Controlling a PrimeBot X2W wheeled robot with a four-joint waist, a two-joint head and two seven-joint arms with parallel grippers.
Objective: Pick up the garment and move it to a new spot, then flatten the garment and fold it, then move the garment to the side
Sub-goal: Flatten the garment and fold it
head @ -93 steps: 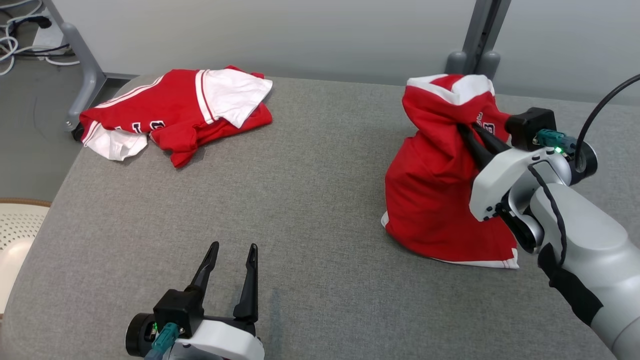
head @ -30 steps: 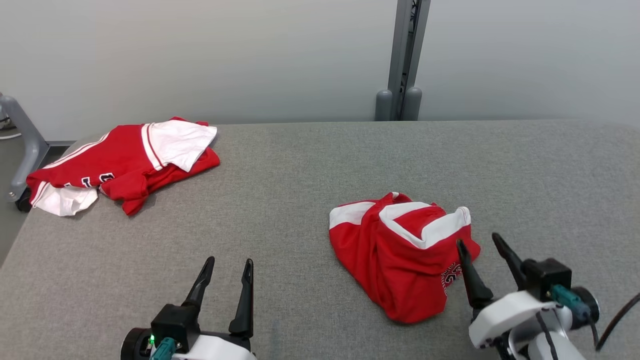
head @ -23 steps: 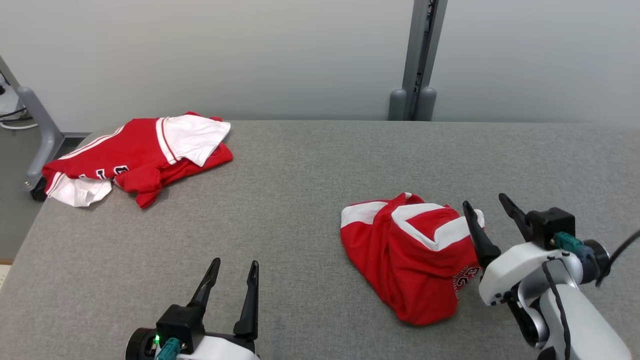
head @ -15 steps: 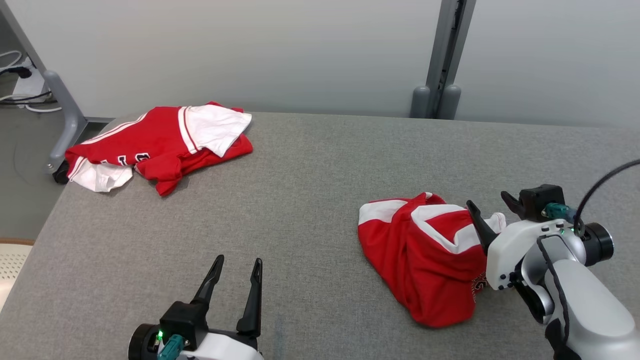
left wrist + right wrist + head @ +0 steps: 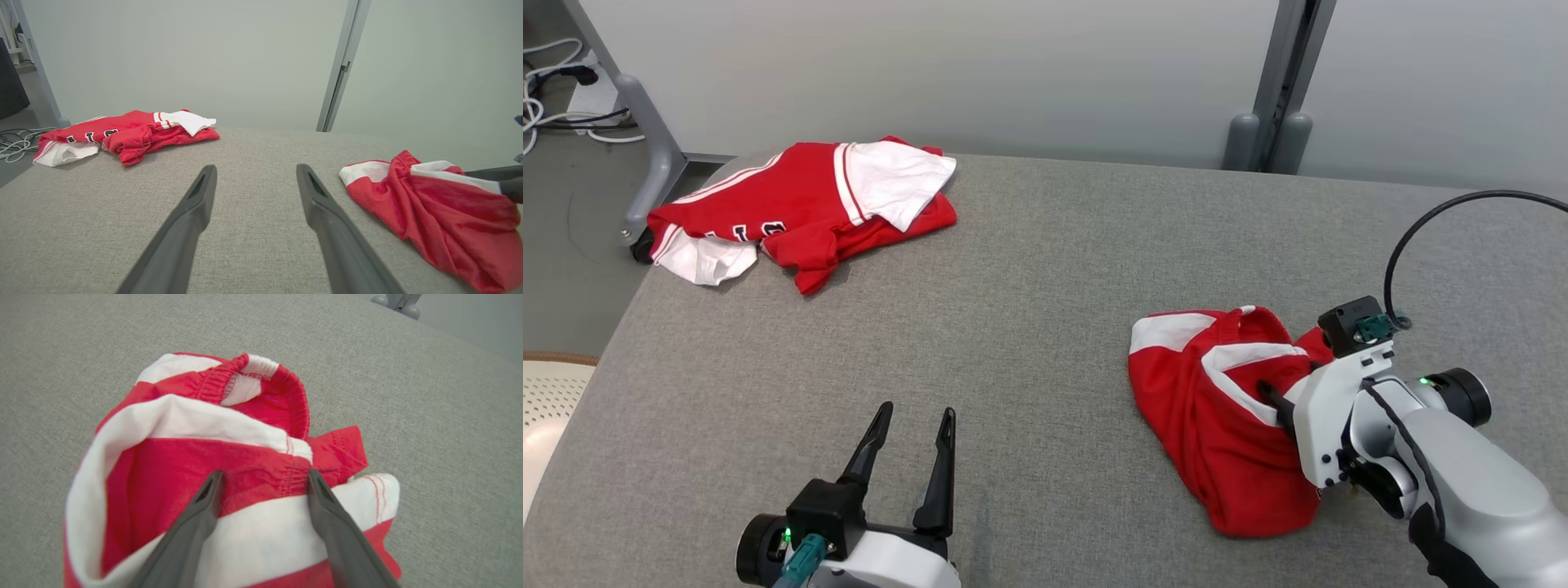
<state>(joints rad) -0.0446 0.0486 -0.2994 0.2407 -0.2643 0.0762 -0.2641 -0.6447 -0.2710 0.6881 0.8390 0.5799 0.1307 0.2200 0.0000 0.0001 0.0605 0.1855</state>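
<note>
Garment (image 5: 1225,457) crumpled, red-and-white jersey, gathered elastic waistband (image 5: 291,396), grey woven table (image 5: 1029,327)

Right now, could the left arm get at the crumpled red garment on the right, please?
Probably yes: bare table lies between the open left fingers and the garment, though the right fingers are over its other side.
</note>
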